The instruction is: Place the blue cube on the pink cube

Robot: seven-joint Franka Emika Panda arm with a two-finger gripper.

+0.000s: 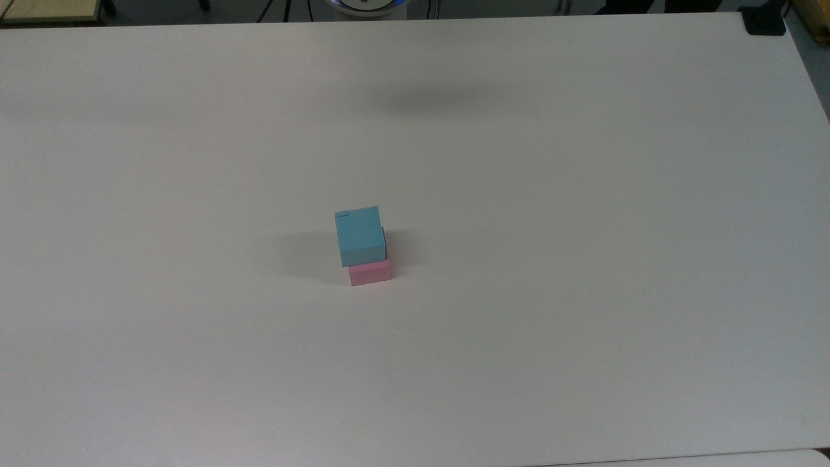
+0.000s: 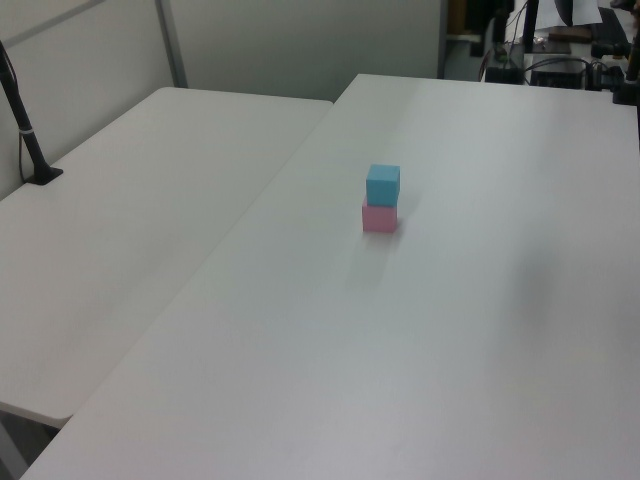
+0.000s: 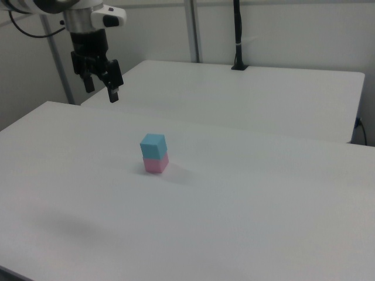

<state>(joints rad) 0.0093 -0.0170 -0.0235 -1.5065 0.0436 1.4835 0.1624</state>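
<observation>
The light blue cube [image 1: 358, 235] rests on top of the pink cube [image 1: 370, 272] near the middle of the white table [image 1: 583, 259]. The stack also appears as blue cube [image 2: 383, 184] over pink cube [image 2: 379, 217], and as blue cube [image 3: 153, 146] over pink cube [image 3: 156, 163]. A small notch marks one top corner of the blue cube. My gripper [image 3: 101, 86] hangs high above the table at the right view's upper left, well away from the stack, open and holding nothing.
A second white table [image 2: 150, 200] adjoins on the left view's left, with a black post [image 2: 25, 130] clamped at its edge. A black clamp [image 1: 765, 23] sits at the top view's far right corner. Equipment and cables [image 2: 560, 65] stand beyond the table.
</observation>
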